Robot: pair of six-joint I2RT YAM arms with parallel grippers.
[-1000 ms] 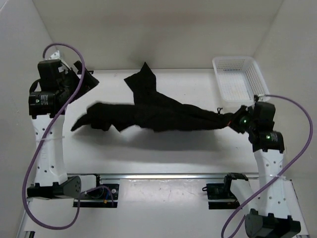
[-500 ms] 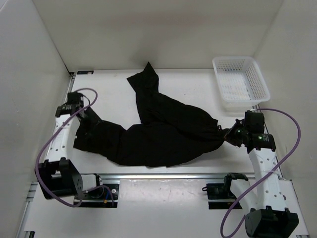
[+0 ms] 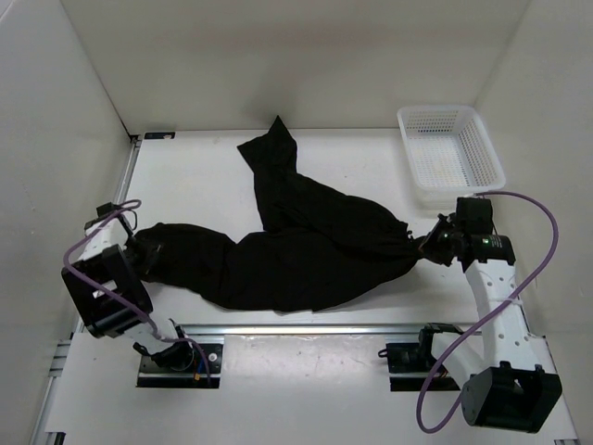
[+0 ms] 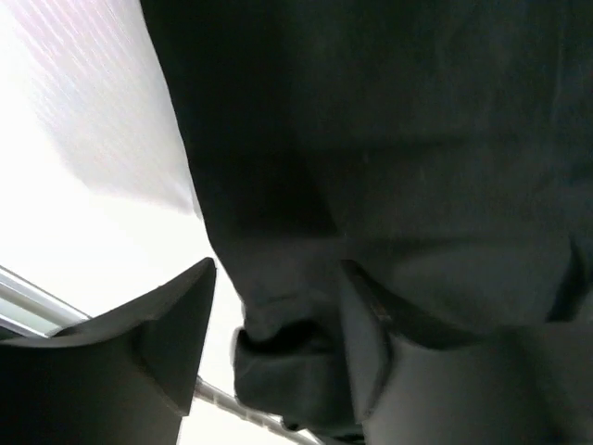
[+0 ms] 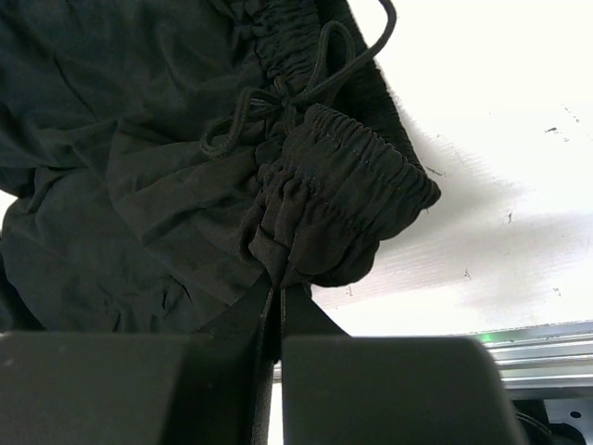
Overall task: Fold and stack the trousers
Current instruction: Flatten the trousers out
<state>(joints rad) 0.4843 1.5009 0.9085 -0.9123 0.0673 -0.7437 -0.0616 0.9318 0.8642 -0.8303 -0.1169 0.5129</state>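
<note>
The trousers lie sprawled across the middle of the bench. One leg runs out toward 8 o'clock, the other kinks up toward 12, and the gathered waistband sits at 3. My right jaws are pinched tight on that waistband, just below its loose drawstring. My left jaws are part-way apart at the 8 o'clock leg end, straddling a rolled hem. One finger stands clear of the cloth with white bench showing between, so I judge nothing is clamped there.

As for progress, I see no fold made: the legs are splayed and the cloth is rumpled. Lining up the legs, folding and stacking are all left to do. The basket stands at 2 o'clock, apart from the cloth.

I can read no brand, label or writing anywhere.
</note>
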